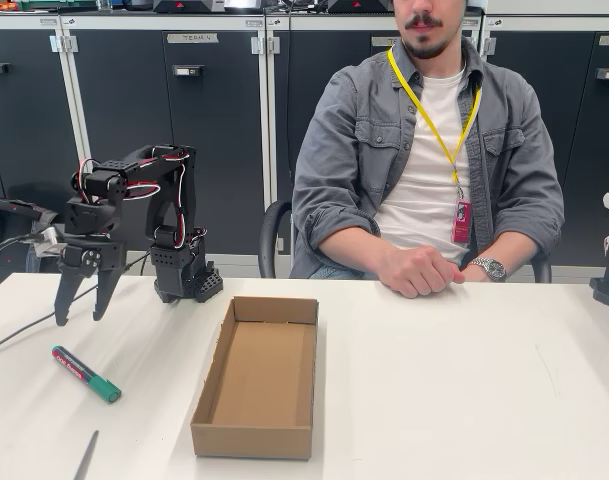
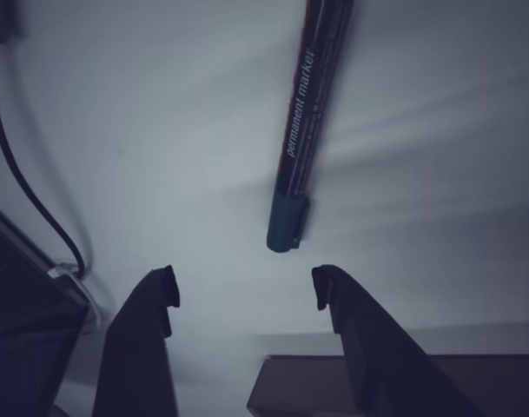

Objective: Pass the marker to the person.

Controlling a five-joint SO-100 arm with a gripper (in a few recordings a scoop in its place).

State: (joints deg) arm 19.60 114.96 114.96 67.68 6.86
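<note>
Hand: my black two-fingered hand [image 1: 80,318] hangs spread and empty above the white counter [image 1: 464,390], poised for descent.
Marker: thick green red-banded marker pen [image 1: 85,373] lies flat nearby, ungrasped.
Person: grey-shirted seated person [image 1: 429,150] waits opposite.

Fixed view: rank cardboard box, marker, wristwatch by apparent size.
1. Cardboard box, by far the largest.
2. Marker.
3. Wristwatch, though it sits farther from the camera, so its true size against the marker is unsure.

Black arm [image 1: 149,215] folded near the table's back-left edge, gripper [image 1: 81,312] pointing down above the table, fingers [image 2: 155,300] spread apart, nothing held.
</note>
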